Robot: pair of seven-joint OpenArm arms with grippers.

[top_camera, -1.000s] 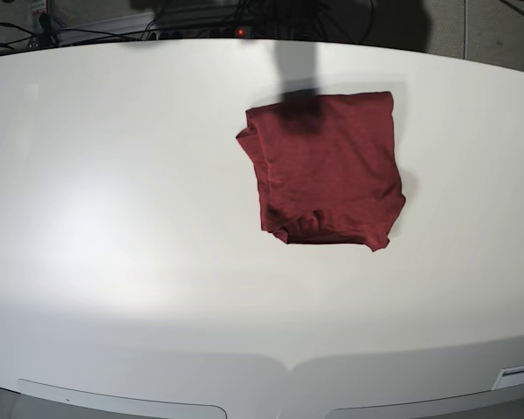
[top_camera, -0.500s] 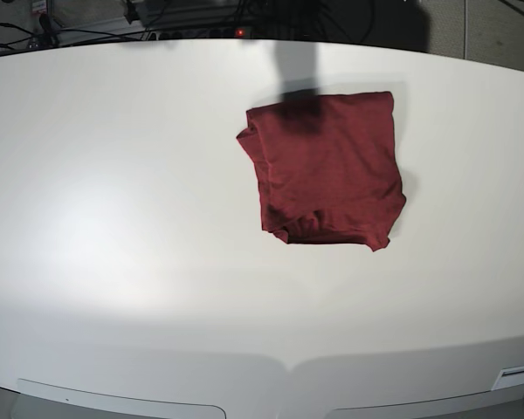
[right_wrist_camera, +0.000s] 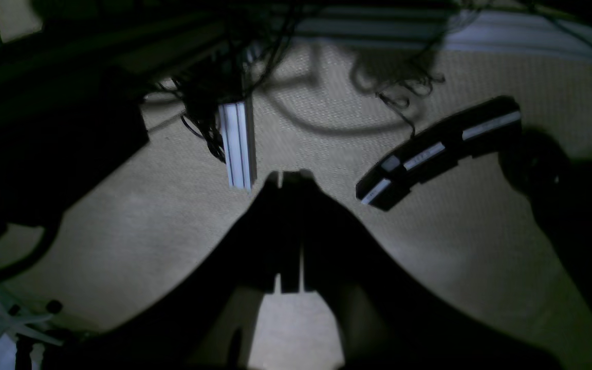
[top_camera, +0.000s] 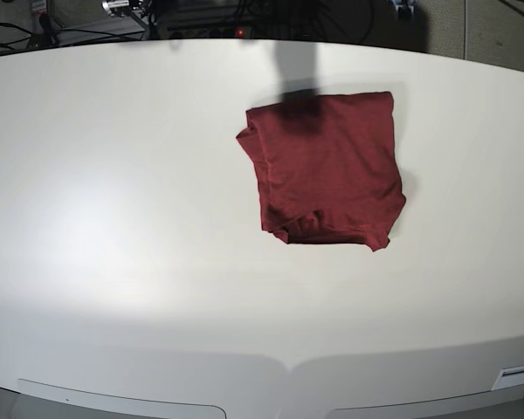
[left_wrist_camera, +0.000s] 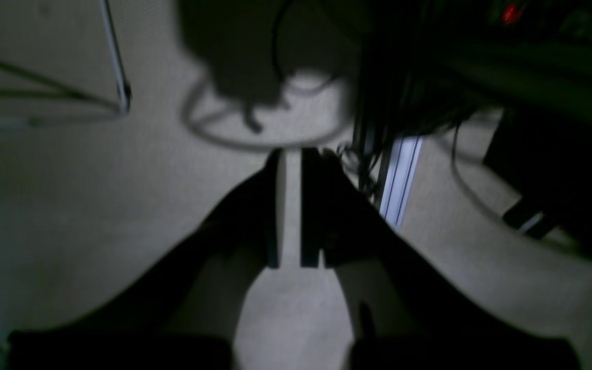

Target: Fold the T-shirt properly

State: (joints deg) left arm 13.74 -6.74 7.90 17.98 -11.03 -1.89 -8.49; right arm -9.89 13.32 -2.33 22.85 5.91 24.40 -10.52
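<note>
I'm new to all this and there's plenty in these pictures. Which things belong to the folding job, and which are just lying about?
Part of the job:
- the dark red shirt, folded into a rough square on the white table

Just lying about:
- cables over the carpet
- a power strip on the carpet
- a metal rail

My base view is bright, with soft glare on the white table (top_camera: 113, 227), a dark shadow across the T-shirt (top_camera: 327, 170) and bowed edges. Both my wrist views are dim, blurred and underexposed, my fingers mere black silhouettes.
</note>
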